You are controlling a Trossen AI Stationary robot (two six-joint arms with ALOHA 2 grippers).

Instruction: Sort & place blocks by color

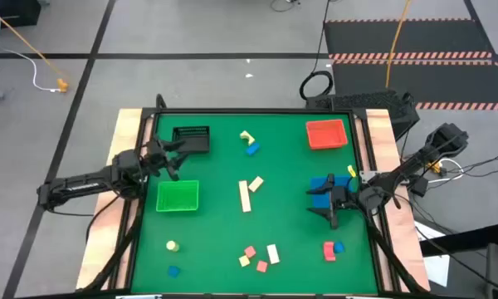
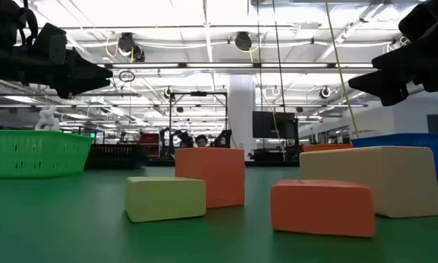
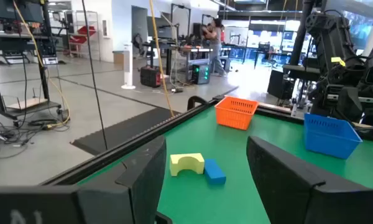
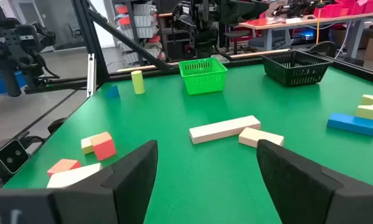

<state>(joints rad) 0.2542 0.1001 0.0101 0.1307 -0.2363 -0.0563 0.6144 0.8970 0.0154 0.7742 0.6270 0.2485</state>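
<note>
The left hand [image 1: 173, 155] is hovering with its fingers apart and holding nothing, between the black bin [image 1: 192, 139] and the green bin [image 1: 178, 196]. The right hand [image 1: 324, 202] is hanging over the blue bin [image 1: 321, 184], fingers likewise spread and empty.

The blocks [image 1: 251, 194] are lying scattered over the green surface [image 1: 216, 241]: cream bars mid-field, a yellow arch [image 1: 246, 137] touching a blue piece [image 1: 252, 149] near the far edge, and red, pink and cream ones at the near edge. A yellow block [image 1: 342, 180] seems to be just outside the blue bin, though that is hard to confirm. The red bin [image 1: 326, 134] is sitting at the far right corner.
</note>
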